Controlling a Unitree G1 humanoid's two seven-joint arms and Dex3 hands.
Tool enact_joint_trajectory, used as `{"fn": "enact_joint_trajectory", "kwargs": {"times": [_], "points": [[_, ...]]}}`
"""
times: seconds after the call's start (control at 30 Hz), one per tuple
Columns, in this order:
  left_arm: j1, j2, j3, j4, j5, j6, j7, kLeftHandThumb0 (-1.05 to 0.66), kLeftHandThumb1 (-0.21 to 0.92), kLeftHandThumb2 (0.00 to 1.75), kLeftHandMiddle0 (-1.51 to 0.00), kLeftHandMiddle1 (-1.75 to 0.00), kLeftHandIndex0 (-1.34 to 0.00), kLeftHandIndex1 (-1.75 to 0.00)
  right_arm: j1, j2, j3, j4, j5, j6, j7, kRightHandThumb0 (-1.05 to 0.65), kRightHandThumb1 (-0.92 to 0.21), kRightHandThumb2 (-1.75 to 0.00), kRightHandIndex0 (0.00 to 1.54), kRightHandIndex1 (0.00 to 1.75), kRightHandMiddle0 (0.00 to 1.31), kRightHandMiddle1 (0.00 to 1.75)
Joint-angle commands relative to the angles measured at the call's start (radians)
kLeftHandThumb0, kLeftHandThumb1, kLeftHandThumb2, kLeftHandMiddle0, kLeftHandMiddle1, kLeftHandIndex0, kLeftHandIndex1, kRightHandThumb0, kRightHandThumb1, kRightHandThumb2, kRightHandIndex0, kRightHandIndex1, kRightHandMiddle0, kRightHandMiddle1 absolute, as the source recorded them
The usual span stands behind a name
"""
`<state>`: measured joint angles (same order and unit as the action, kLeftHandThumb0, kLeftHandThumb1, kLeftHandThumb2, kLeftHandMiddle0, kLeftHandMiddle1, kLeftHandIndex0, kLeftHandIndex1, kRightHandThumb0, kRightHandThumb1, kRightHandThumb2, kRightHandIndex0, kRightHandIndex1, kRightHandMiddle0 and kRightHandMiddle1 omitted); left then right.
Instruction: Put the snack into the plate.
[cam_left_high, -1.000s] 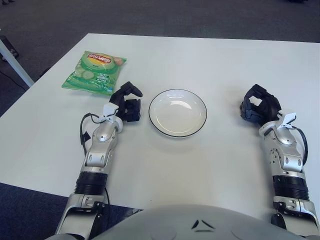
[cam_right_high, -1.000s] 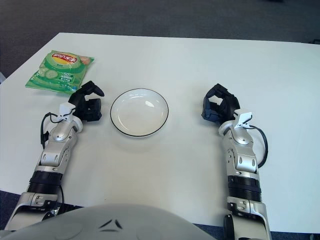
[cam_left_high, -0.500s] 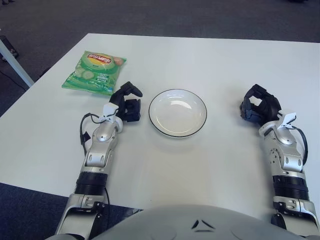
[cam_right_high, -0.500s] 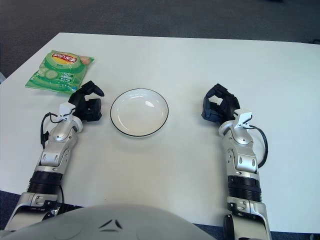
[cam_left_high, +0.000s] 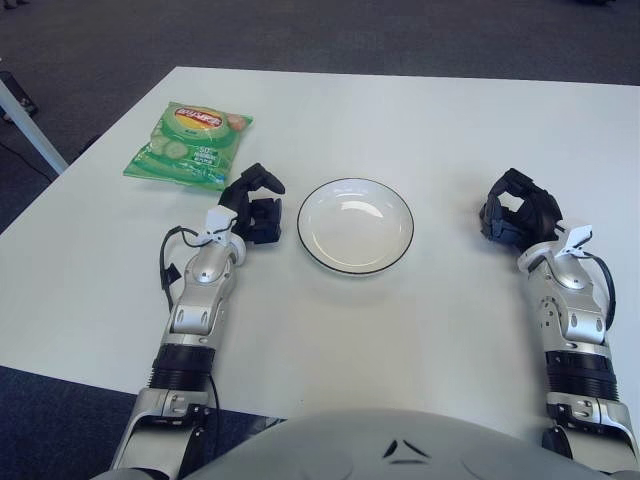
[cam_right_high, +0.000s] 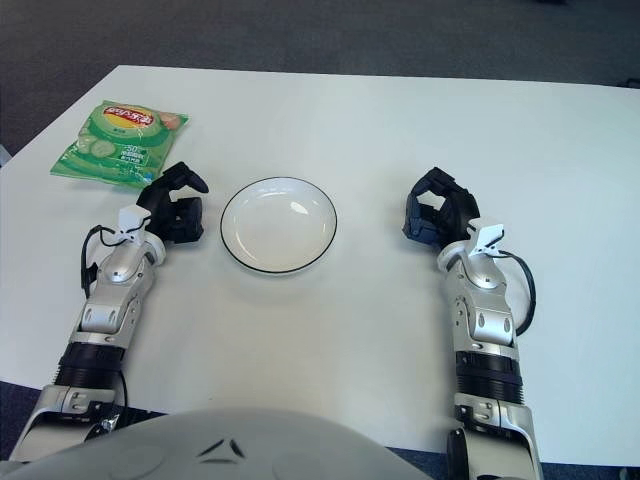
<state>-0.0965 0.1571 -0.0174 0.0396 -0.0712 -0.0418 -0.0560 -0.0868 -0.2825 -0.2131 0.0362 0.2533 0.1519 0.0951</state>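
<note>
A green snack bag (cam_left_high: 190, 144) lies flat on the white table at the far left. A white plate (cam_left_high: 355, 225) with a dark rim stands in the middle and holds nothing. My left hand (cam_left_high: 254, 207) is just left of the plate and a short way nearer than the bag, its fingers loosely curled around nothing. My right hand (cam_left_high: 515, 213) shows to the right of the plate, fingers relaxed and holding nothing.
The white table (cam_left_high: 400, 130) stretches wide behind the plate. Its left edge runs close to the bag, with dark carpet (cam_left_high: 90, 60) beyond. A pale table leg (cam_left_high: 30, 125) stands at the far left.
</note>
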Motion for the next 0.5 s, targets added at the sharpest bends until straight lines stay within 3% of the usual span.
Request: {"fn": "enact_joint_trajectory", "kwargs": {"times": [0.0, 0.3, 0.47], "points": [[0.142, -0.066, -0.019, 0.096, -0.005, 0.000, 0.001, -0.46, 0.38, 1.24, -1.26, -1.75, -0.56, -1.75, 0.059, 0.048, 0.014, 0.056, 0.003, 0.070, 0.001, -0.47, -0.35, -1.27, 1.29, 1.75, 0.59, 1.75], [0.124, -0.063, 0.024, 0.096, -0.055, -0.018, -0.023, -0.45, 0.40, 1.22, -1.26, -1.75, -0.55, -1.75, 0.046, 0.045, 0.017, 0.076, -0.005, 0.069, 0.001, -0.47, -0.35, -1.27, 1.30, 1.75, 0.59, 1.75], [0.133, -0.049, 0.060, -0.040, -0.082, 0.045, -0.002, -0.46, 0.37, 1.25, -1.30, -1.75, -0.57, -1.75, 0.036, 0.040, 0.018, 0.093, -0.009, 0.067, 0.008, -0.47, -0.35, -1.27, 1.30, 1.75, 0.59, 1.75]]}}
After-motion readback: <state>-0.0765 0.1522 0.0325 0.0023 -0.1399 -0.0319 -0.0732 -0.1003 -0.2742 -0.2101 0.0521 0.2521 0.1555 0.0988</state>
